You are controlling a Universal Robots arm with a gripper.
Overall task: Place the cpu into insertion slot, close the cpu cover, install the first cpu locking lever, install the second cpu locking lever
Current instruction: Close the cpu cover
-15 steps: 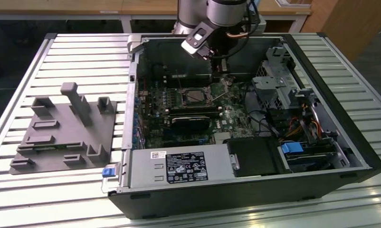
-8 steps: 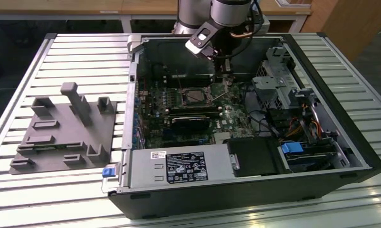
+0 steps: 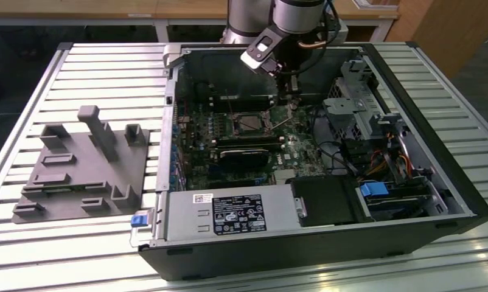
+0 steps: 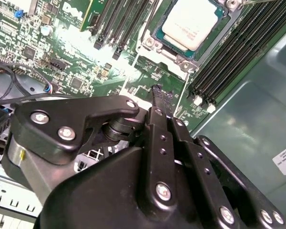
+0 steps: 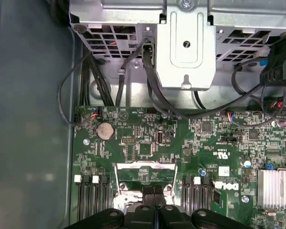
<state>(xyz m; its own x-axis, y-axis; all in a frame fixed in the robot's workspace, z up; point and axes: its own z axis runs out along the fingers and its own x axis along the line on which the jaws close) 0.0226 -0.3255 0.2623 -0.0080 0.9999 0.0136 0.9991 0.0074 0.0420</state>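
Observation:
The cpu (image 4: 194, 23), a square chip with a silver-grey top, lies in the insertion slot (image 4: 158, 39) on the green board. In the exterior view the insertion slot (image 3: 248, 124) sits mid-case, with thin lever rods (image 3: 282, 124) slanting up beside it. My gripper (image 3: 292, 103) hangs just to the exterior view's right of the slot and slightly above it. Its black fingers (image 4: 158, 102) are shut with nothing between them, tips close over the board beside the slot. In the first wrist view the cpu cover (image 5: 145, 165), a silvery frame, lies just ahead of my gripper (image 5: 155, 192), and green board shows through its window.
The open computer case (image 3: 406, 73) lies on a slatted metal table (image 3: 98, 67). Long black memory slots (image 4: 229, 52) flank the socket. A drive cage (image 3: 353, 100) and loose cables (image 5: 133, 71) crowd the exterior view's right. A grey fixture (image 3: 81, 167) stands outside the case.

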